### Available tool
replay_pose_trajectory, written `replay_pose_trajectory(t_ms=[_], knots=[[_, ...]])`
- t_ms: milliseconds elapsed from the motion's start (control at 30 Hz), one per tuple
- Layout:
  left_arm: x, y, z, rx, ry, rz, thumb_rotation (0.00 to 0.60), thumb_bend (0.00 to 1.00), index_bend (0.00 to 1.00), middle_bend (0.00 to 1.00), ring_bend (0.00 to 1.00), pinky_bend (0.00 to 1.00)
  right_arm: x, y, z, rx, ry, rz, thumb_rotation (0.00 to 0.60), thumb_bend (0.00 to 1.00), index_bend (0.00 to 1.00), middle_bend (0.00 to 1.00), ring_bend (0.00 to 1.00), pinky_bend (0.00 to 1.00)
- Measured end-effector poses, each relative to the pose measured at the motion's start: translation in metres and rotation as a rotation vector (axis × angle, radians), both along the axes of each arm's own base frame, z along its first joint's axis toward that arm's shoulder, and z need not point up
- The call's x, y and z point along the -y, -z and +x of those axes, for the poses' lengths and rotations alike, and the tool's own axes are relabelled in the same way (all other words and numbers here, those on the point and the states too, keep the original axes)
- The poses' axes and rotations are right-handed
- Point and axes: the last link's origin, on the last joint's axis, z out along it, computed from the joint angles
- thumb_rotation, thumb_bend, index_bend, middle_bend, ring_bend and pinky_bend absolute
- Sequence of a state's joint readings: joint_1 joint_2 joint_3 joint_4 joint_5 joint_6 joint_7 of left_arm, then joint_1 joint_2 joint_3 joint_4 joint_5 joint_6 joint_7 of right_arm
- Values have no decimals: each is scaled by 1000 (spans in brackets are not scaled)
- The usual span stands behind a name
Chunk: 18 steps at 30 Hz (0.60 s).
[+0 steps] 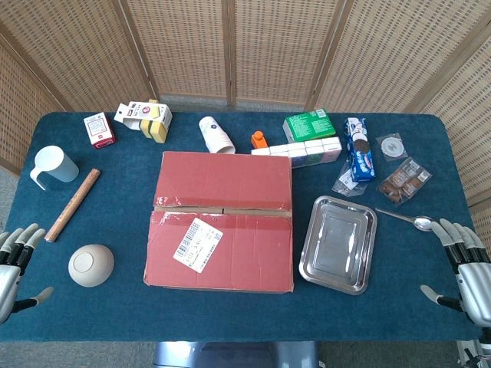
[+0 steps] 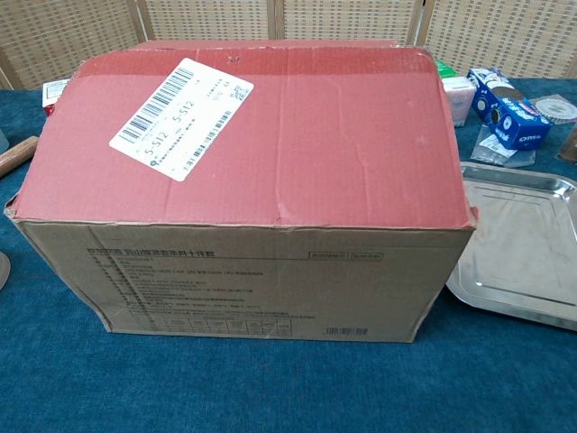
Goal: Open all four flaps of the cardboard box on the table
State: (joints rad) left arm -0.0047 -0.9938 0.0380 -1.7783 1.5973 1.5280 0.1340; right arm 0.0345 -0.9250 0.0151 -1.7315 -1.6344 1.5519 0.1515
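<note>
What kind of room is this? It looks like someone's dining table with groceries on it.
Probably a staged test area, not a home: woven folding screens fence off a table with blue cloth, where snacks and kitchenware surround a closed cardboard box.

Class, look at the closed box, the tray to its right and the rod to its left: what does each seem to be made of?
Box: corrugated cardboard, brown sides, matte red flaps, frayed corners.
Tray: polished metal, likely stainless steel; mirror-like reflections.
Rod: probably wood; brown, matte, grain too small to confirm.
</note>
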Motion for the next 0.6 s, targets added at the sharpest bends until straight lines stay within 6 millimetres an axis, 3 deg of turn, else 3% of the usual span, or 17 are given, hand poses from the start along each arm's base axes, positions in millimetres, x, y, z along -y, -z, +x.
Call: replay_pose_trajectory(t_ms=[600], knots=[[4,11,-15,-21,-18,-26,600,145,23,0,0,0,7,-1,8,99,-72,21,600,0,0,0,0,0]])
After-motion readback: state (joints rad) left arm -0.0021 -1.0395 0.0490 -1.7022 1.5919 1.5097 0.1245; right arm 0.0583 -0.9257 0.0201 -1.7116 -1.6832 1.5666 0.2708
